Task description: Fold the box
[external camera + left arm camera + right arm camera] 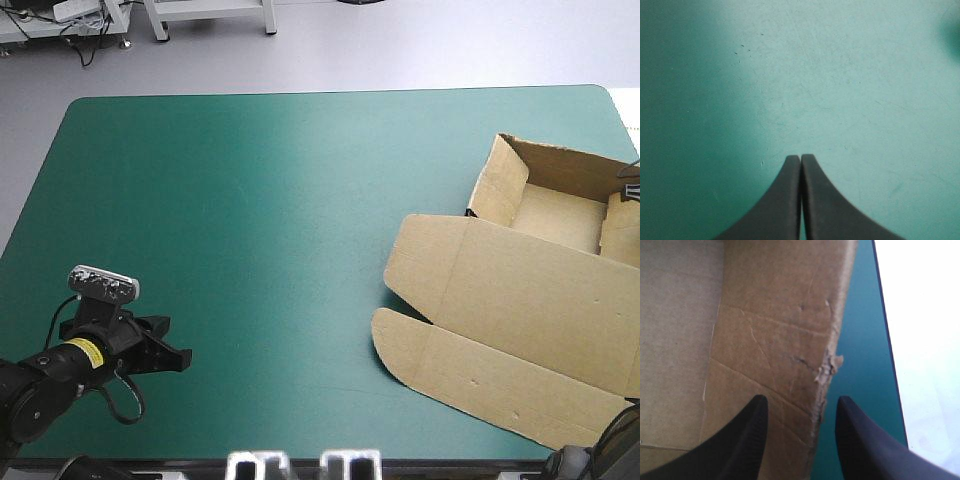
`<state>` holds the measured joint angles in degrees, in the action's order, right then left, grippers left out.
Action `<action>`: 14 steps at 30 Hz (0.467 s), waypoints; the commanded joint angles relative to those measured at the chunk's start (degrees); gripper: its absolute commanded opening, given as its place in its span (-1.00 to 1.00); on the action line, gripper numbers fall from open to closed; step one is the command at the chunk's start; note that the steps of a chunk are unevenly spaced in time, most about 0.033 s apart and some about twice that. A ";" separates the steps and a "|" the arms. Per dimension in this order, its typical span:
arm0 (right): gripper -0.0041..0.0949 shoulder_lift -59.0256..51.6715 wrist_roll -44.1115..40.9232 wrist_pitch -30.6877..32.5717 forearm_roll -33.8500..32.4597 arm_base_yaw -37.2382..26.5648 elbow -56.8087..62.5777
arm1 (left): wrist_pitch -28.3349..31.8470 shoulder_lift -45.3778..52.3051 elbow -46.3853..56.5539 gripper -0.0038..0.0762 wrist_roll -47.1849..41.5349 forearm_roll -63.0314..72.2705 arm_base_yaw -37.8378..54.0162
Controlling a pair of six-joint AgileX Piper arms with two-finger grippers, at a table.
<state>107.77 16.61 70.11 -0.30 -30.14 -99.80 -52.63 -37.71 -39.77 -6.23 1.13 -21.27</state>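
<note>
Your box sits at the right side of the counter, with tray walls raised at its far end and the lid lying flat toward the near edge. Your right gripper is open and straddles a frayed wall edge by the counter's right edge, probably lined up to pinch it. Your left gripper is closed on nothing and parked over bare counter, well apart from the box and out of the way.

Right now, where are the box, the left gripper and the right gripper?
box (520, 300): high view, on its flat panel.
left gripper (800, 157): left wrist view, where its tips meet.
right gripper (801, 399): right wrist view, midway between its tips.
</note>
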 commanded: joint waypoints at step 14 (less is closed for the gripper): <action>-0.96 -18.29 0.59 1.85 17.76 1.23 -8.61 | 2.39 -0.17 -3.59 -0.93 1.42 -8.49 -0.31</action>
<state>95.59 16.61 71.22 15.56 -29.80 -108.43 -53.03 -37.71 -41.33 -4.86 -6.75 -21.27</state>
